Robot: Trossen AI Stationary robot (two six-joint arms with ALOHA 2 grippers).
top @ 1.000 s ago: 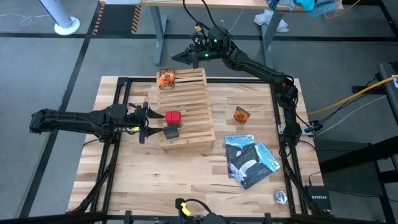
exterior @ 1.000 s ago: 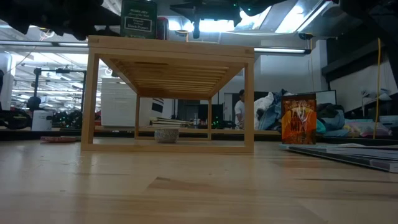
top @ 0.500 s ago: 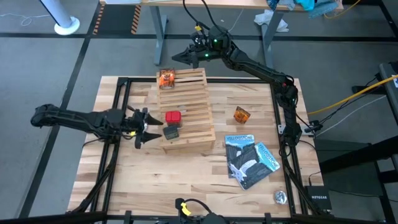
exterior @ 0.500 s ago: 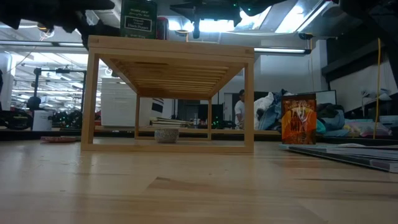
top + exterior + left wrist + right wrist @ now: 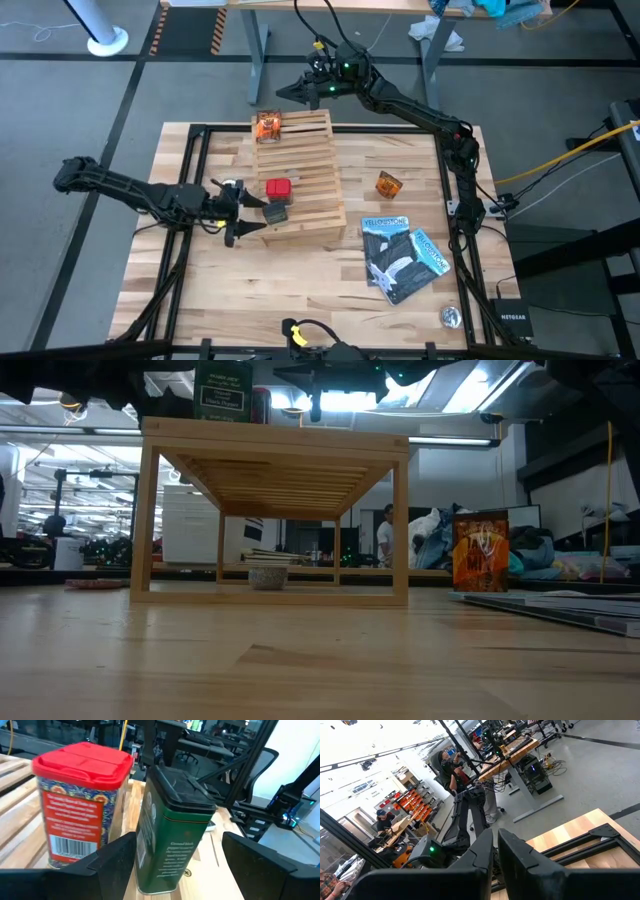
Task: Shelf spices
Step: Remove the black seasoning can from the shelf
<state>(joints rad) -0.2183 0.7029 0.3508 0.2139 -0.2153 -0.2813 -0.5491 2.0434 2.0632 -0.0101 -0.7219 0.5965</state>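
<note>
Facing the dark grey box [image 5: 275, 213] beside the red box [image 5: 278, 188] on the shelf [image 5: 300, 160] at frame centre, your left gripper [image 5: 238, 213] stands wide open, touching nothing; the right gripper [image 5: 285, 93], upper centre, is closed.

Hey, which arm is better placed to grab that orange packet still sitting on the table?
Probably the right. The orange packet stands on the table right of the shelf, on the right arm's side. The left gripper sits open by the dark box, across the shelf.
</note>
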